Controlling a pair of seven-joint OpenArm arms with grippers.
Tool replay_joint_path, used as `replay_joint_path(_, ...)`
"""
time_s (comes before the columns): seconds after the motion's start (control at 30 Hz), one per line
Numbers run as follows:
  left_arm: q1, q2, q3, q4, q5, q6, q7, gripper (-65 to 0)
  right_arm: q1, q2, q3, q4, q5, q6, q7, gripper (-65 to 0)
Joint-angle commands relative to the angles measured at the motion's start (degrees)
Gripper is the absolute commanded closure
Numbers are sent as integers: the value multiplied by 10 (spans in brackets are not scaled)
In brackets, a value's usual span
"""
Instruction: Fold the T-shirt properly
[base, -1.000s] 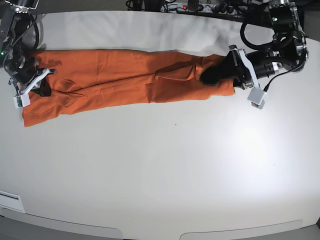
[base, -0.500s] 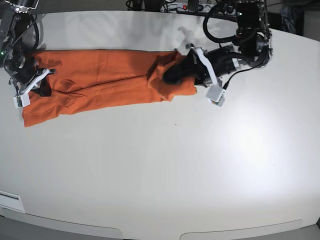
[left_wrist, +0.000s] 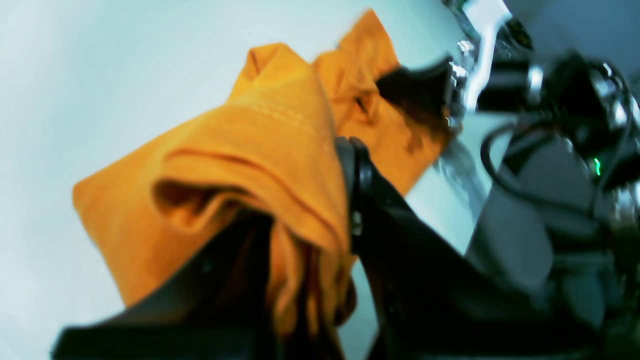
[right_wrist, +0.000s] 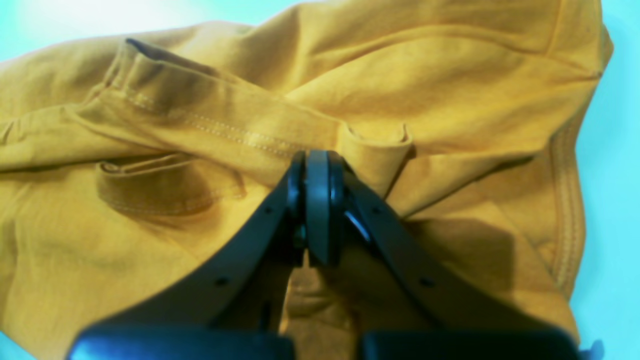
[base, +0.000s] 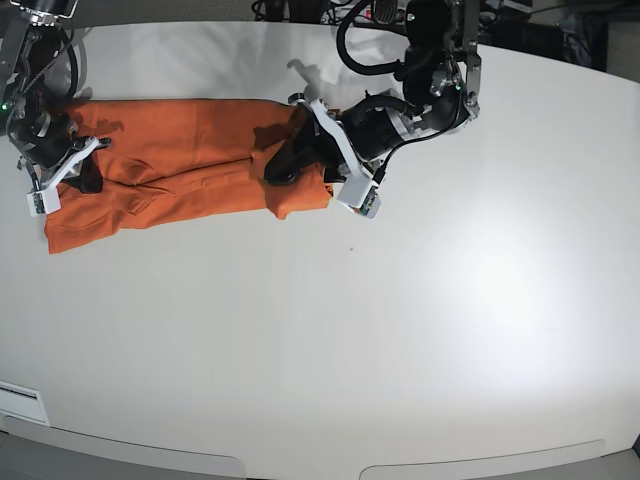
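The orange T-shirt (base: 170, 160) lies as a long folded strip along the far left of the white table (base: 400, 330). My left gripper (base: 283, 168) is shut on the shirt's right end and holds it doubled back over the strip's middle. In the left wrist view the fabric (left_wrist: 250, 130) bunches between the black fingers of the gripper (left_wrist: 320, 200). My right gripper (base: 85, 172) is shut on the shirt's left end. In the right wrist view its closed tips (right_wrist: 316, 165) pinch a hemmed fold of the shirt (right_wrist: 425, 80).
Cables and a power strip (base: 380, 12) lie along the table's far edge. A white label (base: 20, 402) sits at the front left corner. The right arm's body (left_wrist: 540, 100) shows blurred at the far end in the left wrist view.
My left gripper has carried the shirt's right end leftward, from the far right to the strip's middle, folding the shirt over itself. The right gripper has stayed in place.
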Motion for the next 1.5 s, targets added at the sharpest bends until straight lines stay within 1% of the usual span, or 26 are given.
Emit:
replay_joint_path(0.0, -4, 11, 6, 8, 2, 6, -16, 0, 0, 8, 3, 7, 0, 3, -9, 0)
replay_joint_path(0.07, -5, 19, 11, 4, 12, 20, -16, 0, 0, 9, 3, 6, 0, 3, -9, 0)
replay_joint_path(0.13, -5, 21, 17, -3, -2, 17, -15, -3, 0, 9, 3, 6, 2, 3, -9, 0)
replay_joint_path(0.17, -5, 21, 21, -6, -12, 9, -9, -61, 0, 9, 3, 7, 1, 3, -9, 0)
replay_joint_path(0.23, -5, 21, 26, -6, -27, -16, 3, -217, 0, 9, 3, 7, 2, 3, -9, 0)
replay_joint_path(0.27, -5, 21, 29, -6, -29, -23, 2, -294, 0, 10, 3, 7, 2, 3, -9, 0)
replay_joint_path(0.3, -5, 21, 31, -6, -31, -27, 2, -356, 0, 10, 3, 7, 2, 3, -9, 0)
replay_joint_path(0.33, -5, 21, 34, -6, -33, -27, 2, -387, 0, 10, 3, 7, 2, 3, -9, 0)
replay_joint_path(0.37, -5, 21, 36, -6, -35, -27, -1, -392, 0, 10, 3, 7, 2, 3, -11, 0)
replay_joint_path(0.53, -5, 21, 36, -6, -37, -24, -3, -390, 0, 10, 3, 7, 5, 3, -15, 0)
replay_joint_path(0.6, -5, 21, 35, -6, -12, 10, -24, -377, 0, 10, 3, 7, 17, 3, -16, 0)
replay_joint_path(0.63, -5, 21, 35, -6, 3, 28, -38, -338, 0, 9, 3, 7, 16, 3, -16, 0)
replay_joint_path(0.67, -5, 21, 35, -6, 15, 43, -47, -269, 0, 9, 3, 7, 16, 3, -16, 0)
replay_joint_path(0.7, -5, 21, 36, -6, 19, 56, -47, -166, 0, 10, 3, 7, 16, 3, -16, 0)
replay_joint_path(0.73, -5, 21, 36, -6, 22, 63, -44, -39, 0, 10, 3, 7, 16, 3, -16, 0)
replay_joint_path(0.77, -5, 21, 36, -6, 24, 62, -37, 0, 0, 10, 3, 7, 16, 3, -16, 0)
replay_joint_path(0.9, -5, 21, 38, -6, 45, 41, -10, 0, 2, 10, 3, 7, 16, 3, -15, 0)
replay_joint_path(1.03, -2, 19, 43, -18, 94, 41, -7, 0, 5, 12, 3, 7, 17, 3, -15, 0)
replay_joint_path(1.1, -3, 15, 43, -46, 120, 42, -22, 0, 12, 13, 4, 7, 16, 3, -15, 0)
replay_joint_path(1.2, -16, 6, 43, -115, 123, 44, -49, 0, 29, 23, 4, 7, 32, 3, -15, 0)
replay_joint_path(1.3, -37, 7, 43, -171, 127, 45, -40, 0, 52, 41, 5, 8, 63, 3, -18, 0)
replay_joint_path(1.33, -42, 7, 43, -178, 127, 46, -34, 0, 61, 48, 7, 8, 74, -1, -23, -18)
replay_joint_path(1.4, -49, 7, 43, -175, 127, 59, -22, 0, 78, 60, 15, 8, 93, -26, -48, -107)
replay_joint_path(1.47, -54, 7, 43, -163, 129, 69, -9, 0, 91, 70, 31, 8, 91, -47, -76, -201)
